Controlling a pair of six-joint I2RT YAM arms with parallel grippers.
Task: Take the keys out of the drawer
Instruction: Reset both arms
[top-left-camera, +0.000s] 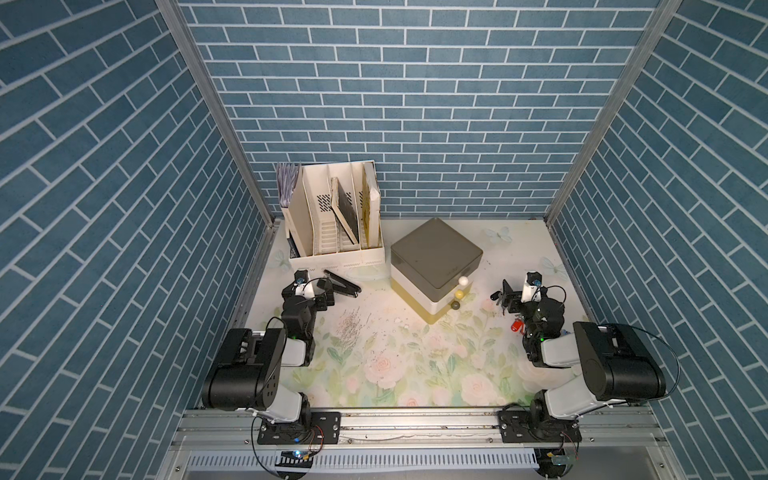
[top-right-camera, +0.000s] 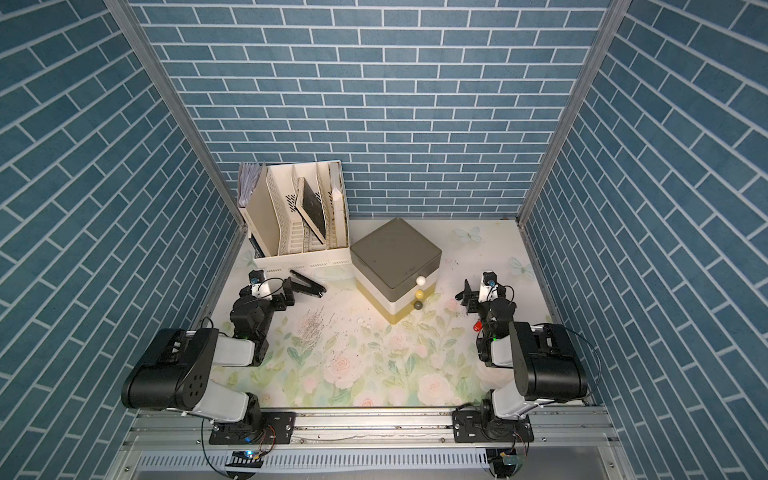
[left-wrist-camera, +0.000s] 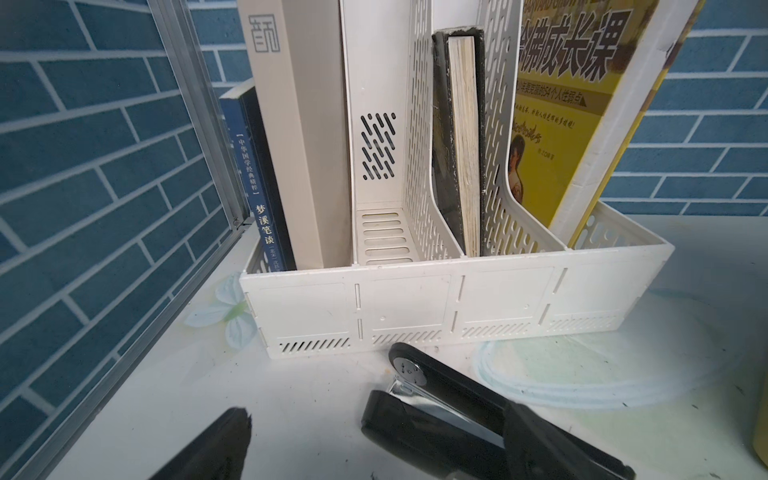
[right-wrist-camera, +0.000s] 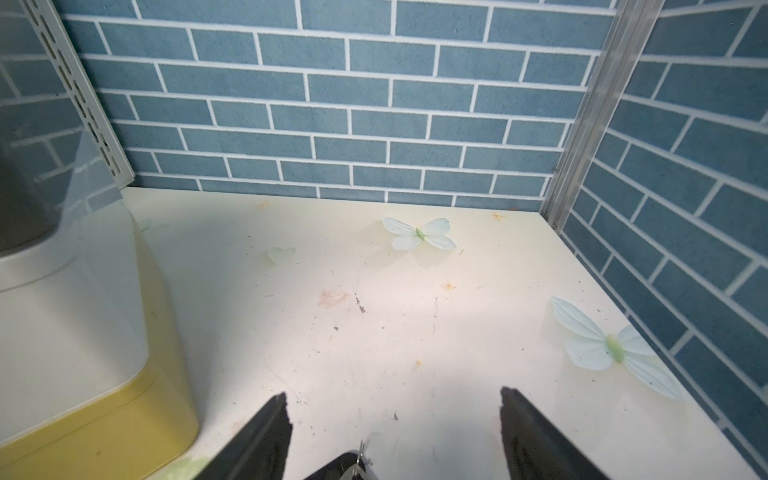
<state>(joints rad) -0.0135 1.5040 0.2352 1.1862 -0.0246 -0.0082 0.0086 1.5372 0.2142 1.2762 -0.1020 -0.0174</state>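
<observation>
Right claw (right-wrist-camera: 392, 401) gaped open near worktop's (right-wrist-camera: 374, 291) right edge, red item lying under its wrist; left claw (left-wrist-camera: 374, 415) open over stapler (left-wrist-camera: 436, 386).

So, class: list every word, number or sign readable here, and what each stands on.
"中华国学经典精粹", "梦溪笔谈": spine of the dark blue book; finer print below too small.
"佛成长课" (start cut off), "克服的54个人性弱点": cover of the yellow paperback book; rest blurred.
Stylised mark on the tall beige folder: unreadable.
Faint mark on the grey-topped drawer box: too small.
</observation>
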